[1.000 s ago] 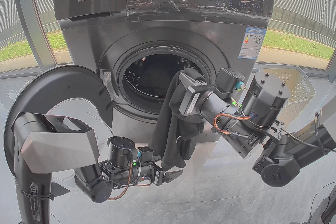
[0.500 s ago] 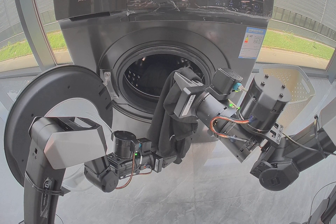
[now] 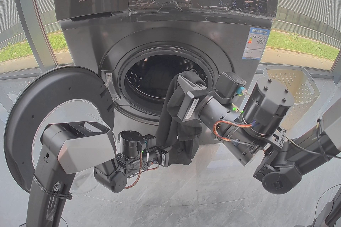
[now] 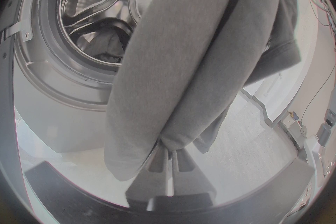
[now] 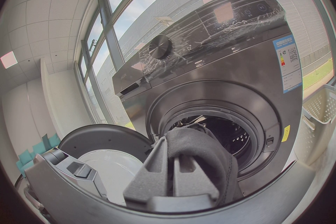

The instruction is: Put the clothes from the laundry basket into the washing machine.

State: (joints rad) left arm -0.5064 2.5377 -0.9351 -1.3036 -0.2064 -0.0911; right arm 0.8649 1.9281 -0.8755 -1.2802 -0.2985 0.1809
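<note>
Jaws on the left gripper [image 4: 170, 152] are all but closed, pinching the bottom fold of the dark garment [image 3: 174, 125] low down, but well above the floor [image 3: 213, 195]. Higher and farther in, the right gripper [image 5: 174, 158] has its jaws closed on the garment's bunched top, at the lower right rim of the opening [image 3: 152, 78] in the washing machine [image 3: 163, 32].

Most of the cloth hangs outside, down the front panel (only the top reaches the mouth). If the right gripper lets go here, the weight of the hanging part would likely drag the top back out, leaving the piece hanging from the left gripper. If the two arms move apart, the cloth could pull taut and slip from one grip. A tail left over the rim could later be trapped by the door [image 3: 53, 107], which stands swung open on the robot's left.

Deeper in, the drum [image 4: 94, 0] seems to hold another dark piece. The laundry basket [image 3: 302, 86] stands beside the machine, on the robot's right.
</note>
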